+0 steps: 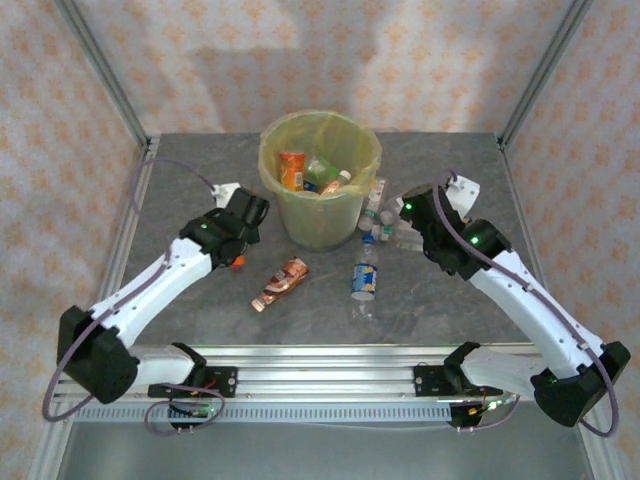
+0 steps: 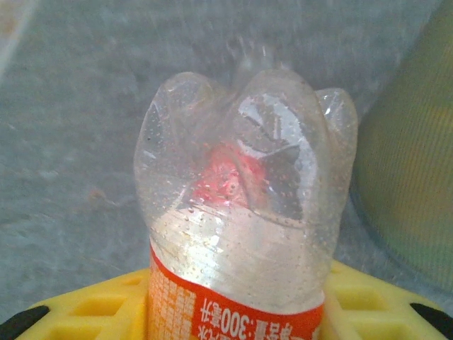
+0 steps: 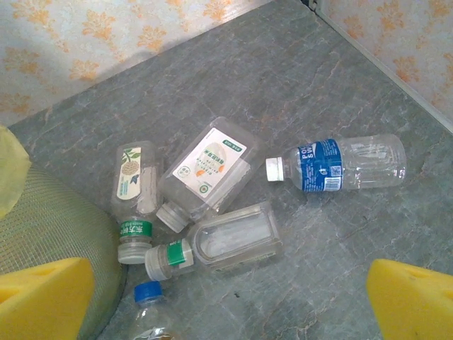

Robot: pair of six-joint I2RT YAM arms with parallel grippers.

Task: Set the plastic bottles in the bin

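Plastic bottles [image 3: 209, 170]: small clear thin-walled drink bottles with coloured caps and printed labels; some are seen inside the round pale-green plastic bucket lined with a translucent yellow bag [image 1: 320, 215], others lie flat on the matte grey stone-patterned table [image 3: 318, 71].
Held bottle: a clear, dimpled plastic bottle with an orange label [image 2: 241, 212] is clamped between the yellow fingers [image 2: 92, 312] of the left gripper [image 2: 233, 319], its lobed base pointing away from them.
Right gripper [image 3: 226, 304]: its yellow fingers are spread wide with nothing between them. A cluster of bottles lies just ahead of them, among them a round blue-labelled bottle with a white cap [image 3: 340, 164] and a flat rectangular clear flask with a green band [image 3: 226, 244].
Handling: the bottles are judged empty, very light, smooth and easily dented; the round ones are likely to roll if nudged.
Grip point: the labelled mid-body, taken across its narrow width, is judged best; the cap end is stiffer but slimmer.
Bin: its ribbed wall is seen just to the right of the left fingers.
Table: the surface is judged to offer little friction, so bottles may slide.
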